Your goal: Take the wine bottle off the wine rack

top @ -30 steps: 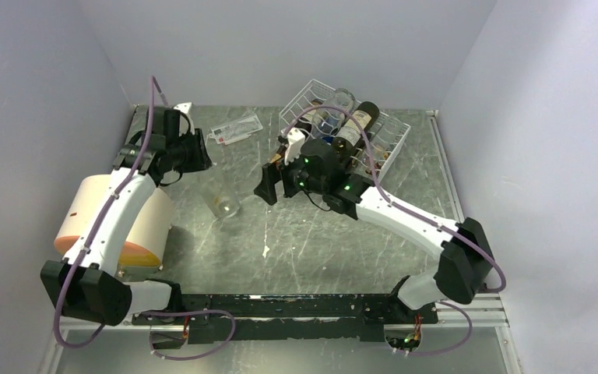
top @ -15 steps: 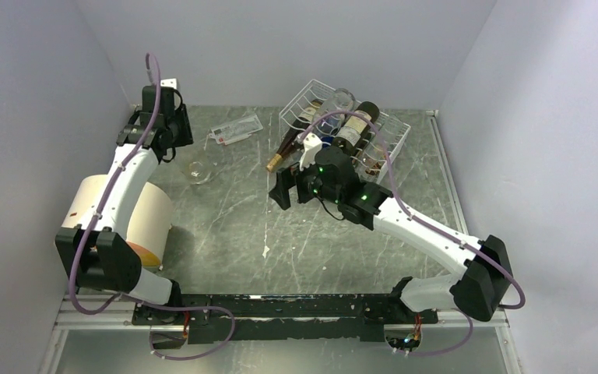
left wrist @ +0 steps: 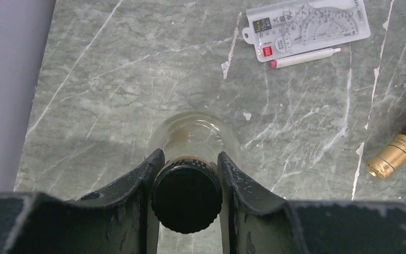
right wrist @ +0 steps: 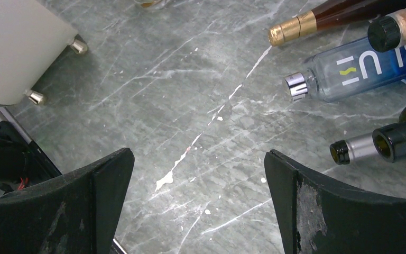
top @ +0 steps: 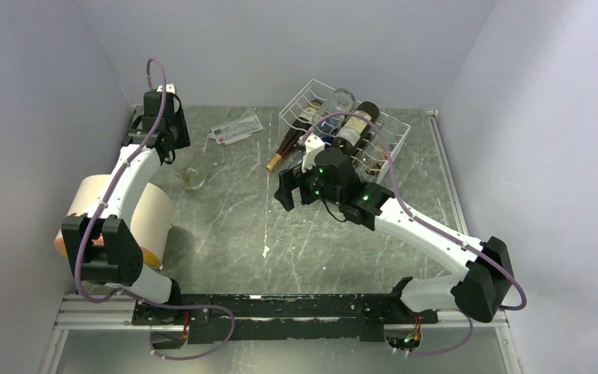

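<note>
At far left a smooth, matte cream cylinder (top: pixel 152 212) lies on its side close to the left wall. Beyond it the left gripper (top: pixel 176 154) is clamped on the ribbed black cap of a clear glass bottle (left wrist: pixel 193 132). Its scuffed black fingers (left wrist: pixel 142 180) press the cap from both sides, and the round glass body points away toward the table (top: pixel 233 234), a grey-green stone-patterned slab streaked with white veins. Whether the bottle touches the slab cannot be told. Farther back lies a flat clear packet (left wrist: pixel 306 24) holding a protractor and a ruler, with a thin white stick along its front edge. It is well apart from the glass bottle, with bare slab between them.

At mid-table the right gripper (top: pixel 283 192) hovers with its broad black jaws wide apart and nothing between them. It is over bare table, just in front of the wine rack's left corner.

The wine rack (top: pixel 300 97), white wire bent into wavy cradles, sits askew at the back right. The wine bottle (right wrist: pixel 317 18), dark brown glass with a gold foil neck, lies in its leftmost cradle, its neck poking out past the rack's edge. Just beside it rest a blue-tinted bottle (right wrist: pixel 359 69) with a silver cap and several dark necks (right wrist: pixel 396 140). A wide stretch of bare slab lies in front of the rack.
</note>
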You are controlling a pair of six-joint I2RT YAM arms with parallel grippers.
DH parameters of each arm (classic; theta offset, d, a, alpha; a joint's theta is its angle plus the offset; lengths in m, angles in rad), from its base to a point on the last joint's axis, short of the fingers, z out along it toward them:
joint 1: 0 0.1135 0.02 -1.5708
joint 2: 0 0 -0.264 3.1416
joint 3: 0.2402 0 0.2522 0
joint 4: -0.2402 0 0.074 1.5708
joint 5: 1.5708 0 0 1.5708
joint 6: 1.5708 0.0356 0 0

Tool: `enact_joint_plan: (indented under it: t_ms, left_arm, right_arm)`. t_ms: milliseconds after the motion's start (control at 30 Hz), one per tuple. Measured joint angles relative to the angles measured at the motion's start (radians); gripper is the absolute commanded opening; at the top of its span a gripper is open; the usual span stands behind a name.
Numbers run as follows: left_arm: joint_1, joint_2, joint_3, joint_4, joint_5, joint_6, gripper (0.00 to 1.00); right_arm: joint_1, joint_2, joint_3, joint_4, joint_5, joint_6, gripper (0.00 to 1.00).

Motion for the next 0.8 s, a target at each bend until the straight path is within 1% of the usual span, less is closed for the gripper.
enact_joint_plan:
  t_ms: [33,100,133,200,233,300,433,567,700,800]
  left_arm:
    - [0.001,-0.007,-0.015,0.021,0.000,0.003,0.48]
    - [0.002,-0.029,-0.048,0.050,-0.002,0.010,0.66]
    - [0.002,-0.039,-0.059,0.060,-0.002,0.016,0.72]
    - [0.001,-0.060,-0.066,0.082,-0.001,0.021,0.91]
    - [0.002,-0.071,-0.066,0.095,0.000,0.027,0.95]
    - [0.002,-0.093,-0.066,0.110,0.001,0.030,0.98]
    - [0.002,-0.142,-0.066,0.121,0.016,0.038,0.98]
    - [0.002,-0.227,-0.072,0.139,0.068,0.052,0.99]
    - [0.001,-0.338,-0.111,0.187,0.146,0.067,0.99]
    - [-0.014,-0.388,-0.124,0.217,0.208,0.076,0.99]
  right_arm:
    - [0.000,0.000,0.000,-0.004,0.000,0.000,1.00]
    - [0.000,0.002,0.002,-0.010,0.000,0.000,1.00]
    - [0.000,0.004,0.005,-0.014,0.000,0.000,1.00]
    - [0.000,0.008,0.013,-0.024,0.000,0.000,1.00]
    - [0.000,0.011,0.017,-0.026,0.000,-0.001,1.00]
    - [0.000,0.018,0.029,-0.035,0.002,-0.001,1.00]
    - [0.000,0.024,0.064,-0.078,0.017,-0.005,1.00]
    - [0.000,0.024,0.113,-0.136,0.055,-0.013,1.00]
    - [-0.001,0.024,0.152,-0.211,0.147,-0.019,1.00]
    - [-0.009,0.023,0.165,-0.261,0.232,-0.016,1.00]
